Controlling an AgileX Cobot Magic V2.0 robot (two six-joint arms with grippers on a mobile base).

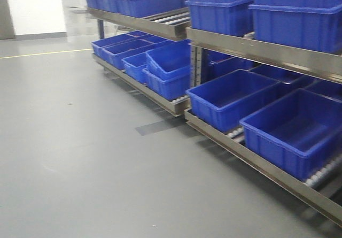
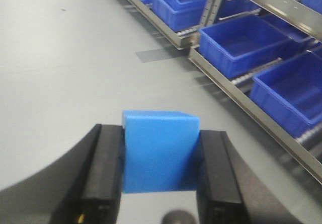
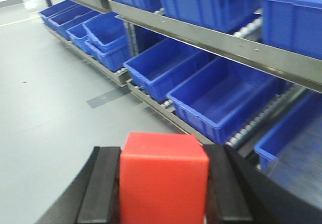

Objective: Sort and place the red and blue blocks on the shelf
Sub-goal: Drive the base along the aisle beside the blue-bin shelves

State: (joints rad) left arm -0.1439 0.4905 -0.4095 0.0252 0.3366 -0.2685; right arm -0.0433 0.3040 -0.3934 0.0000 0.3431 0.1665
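In the left wrist view my left gripper [image 2: 160, 163] is shut on the blue block [image 2: 159, 148], held between both black fingers above the grey floor. In the right wrist view my right gripper [image 3: 163, 183] is shut on the red block [image 3: 163, 176], also held in the air. The shelf [image 1: 256, 48], a metal rack with steel front rails and roller tracks, stands to the right in the front view. It also shows in the left wrist view [image 2: 261, 110] and the right wrist view [image 3: 211, 38]. Neither gripper shows in the front view.
Large dark-blue bins [image 1: 230, 96] fill both shelf tiers, some stacked at the far end [image 1: 168, 61]. Open bins lie on the lower tier [image 3: 221, 95]. The grey floor [image 1: 80, 141] stretches to the left, with a yellow line [image 1: 43, 52] far off.
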